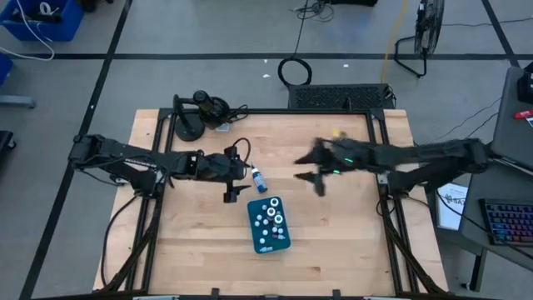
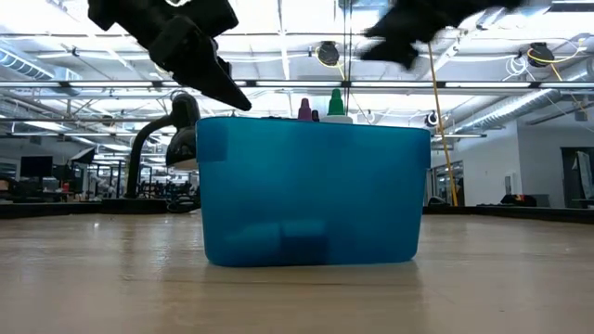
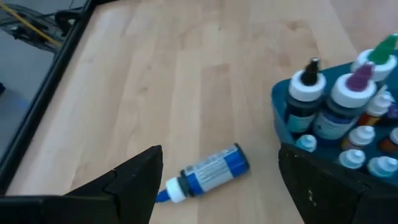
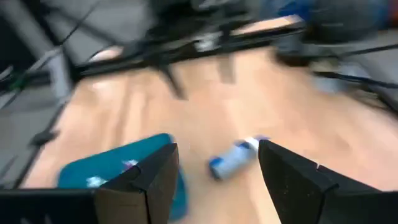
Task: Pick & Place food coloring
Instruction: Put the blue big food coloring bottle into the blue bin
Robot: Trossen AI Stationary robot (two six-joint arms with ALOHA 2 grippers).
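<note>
Food coloring bottles (image 1: 270, 223) stood in the teal tray (image 1: 283, 243) at lower centre of the tabletop (image 1: 200, 242); one blue bottle (image 1: 259, 179) lay just above it. Left claw (image 1: 235, 178) hovered open beside that bottle; right claw (image 1: 312, 172) spread open, empty.

No text, brand, number or sign is legible in any view. The blue bottle (image 3: 208, 172) lying on the table (image 3: 186, 74) carries a pale label with print, but the characters cannot be resolved. In the high view, a sheet of paper (image 1: 450, 202) at the right table edge bears dark markings that are unreadable, and the keyboard (image 1: 508, 223) beside it shows no distinguishable key legends. The bottles in the teal tray (image 1: 255, 237) show only caps from above; their labels, visible from the left wrist, are unreadable.
</note>
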